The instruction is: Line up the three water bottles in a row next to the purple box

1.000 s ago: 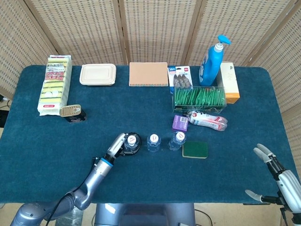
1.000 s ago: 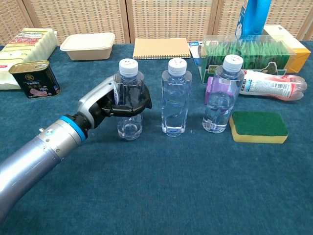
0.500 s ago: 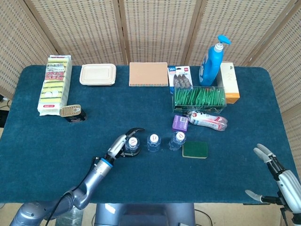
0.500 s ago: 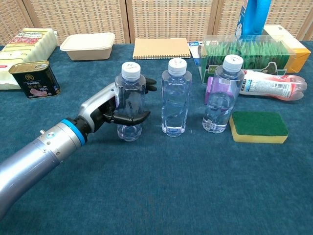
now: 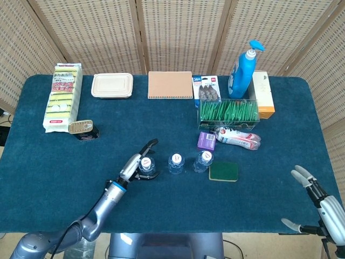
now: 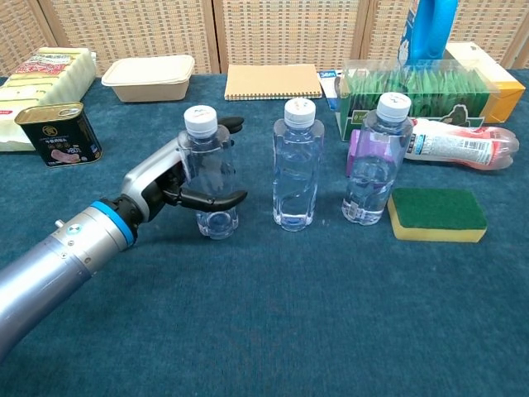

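Three clear water bottles with white caps stand in a row in front of the purple box (image 5: 206, 141) (image 6: 355, 149) and to its left. The middle bottle (image 5: 176, 162) (image 6: 296, 165) and the right bottle (image 5: 203, 159) (image 6: 376, 157) are upright; the right one is directly in front of the box. The left bottle (image 5: 145, 163) (image 6: 207, 174) stands about upright in my left hand (image 5: 135, 167) (image 6: 169, 178). That hand cradles it loosely, one finger stretched behind the neck and another curved across the front low down. My right hand (image 5: 315, 199) hangs off the table's right front corner, fingers spread, holding nothing.
A green sponge (image 5: 223, 171) (image 6: 436, 213) lies right of the row. A red-labelled bottle (image 5: 238, 136) lies behind it, in front of a box of green packets (image 5: 229, 112). A meat tin (image 5: 82, 128) (image 6: 58, 132) sits at the left. A notebook (image 5: 170, 84) and a food container (image 5: 112, 85) line the far edge.
My left hand's fingers have loosened from a tight grip around the left bottle and spread. The hand has shifted left, and the bottle's cap has moved left with it.
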You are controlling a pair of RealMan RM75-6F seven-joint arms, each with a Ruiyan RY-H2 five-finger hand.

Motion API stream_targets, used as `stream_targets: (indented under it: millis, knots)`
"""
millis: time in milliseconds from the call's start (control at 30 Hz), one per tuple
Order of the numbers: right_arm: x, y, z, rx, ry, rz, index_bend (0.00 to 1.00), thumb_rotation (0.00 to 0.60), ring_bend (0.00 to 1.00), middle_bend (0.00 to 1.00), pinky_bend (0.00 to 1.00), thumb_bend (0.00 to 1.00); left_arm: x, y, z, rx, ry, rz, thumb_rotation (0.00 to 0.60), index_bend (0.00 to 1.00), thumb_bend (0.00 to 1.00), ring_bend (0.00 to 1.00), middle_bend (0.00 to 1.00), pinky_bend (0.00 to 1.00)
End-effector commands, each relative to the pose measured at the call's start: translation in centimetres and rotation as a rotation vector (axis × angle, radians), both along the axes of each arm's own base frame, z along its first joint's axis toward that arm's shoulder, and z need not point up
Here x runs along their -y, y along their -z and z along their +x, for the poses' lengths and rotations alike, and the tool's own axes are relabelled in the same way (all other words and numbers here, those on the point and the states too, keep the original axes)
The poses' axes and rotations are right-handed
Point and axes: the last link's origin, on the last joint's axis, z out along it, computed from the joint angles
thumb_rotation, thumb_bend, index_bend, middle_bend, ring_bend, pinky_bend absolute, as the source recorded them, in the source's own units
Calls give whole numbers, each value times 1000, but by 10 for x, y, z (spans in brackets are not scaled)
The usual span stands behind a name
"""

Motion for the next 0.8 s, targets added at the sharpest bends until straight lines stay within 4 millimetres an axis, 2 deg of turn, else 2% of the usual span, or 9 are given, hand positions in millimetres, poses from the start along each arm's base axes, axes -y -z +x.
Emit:
stream_targets:
  millis: [33,233,367,500,600,800]
  knots:
    - [0,0,0,0,-2,1,10,600,0,0,176,0,0,-1,-3,-7,-5,0,600,0,221,0,0,155]
    - [-1,0,1,-4,-6,2,10,600,0,0,176,0,1,-8,-11,5,-20,19,600,0,193,0,0,145]
    - [-2,1,2,-6,-9,3,10,600,0,0,176,0,3,-20,-21,26,-26,41,600,0,193,0,0,138]
    - [-3,2,3,-11,-14,5,9,600,0,0,176,0,7,-42,-31,52,-17,79,600,0,193,0,0,122]
    - [-4,3,4,-16,-16,7,10,600,0,0,176,0,10,-65,-39,58,6,127,600,0,191,0,0,120]
    - [-6,5,8,-23,-29,9,10,600,0,0,176,0,13,-98,-43,53,28,135,600,0,189,0,0,103]
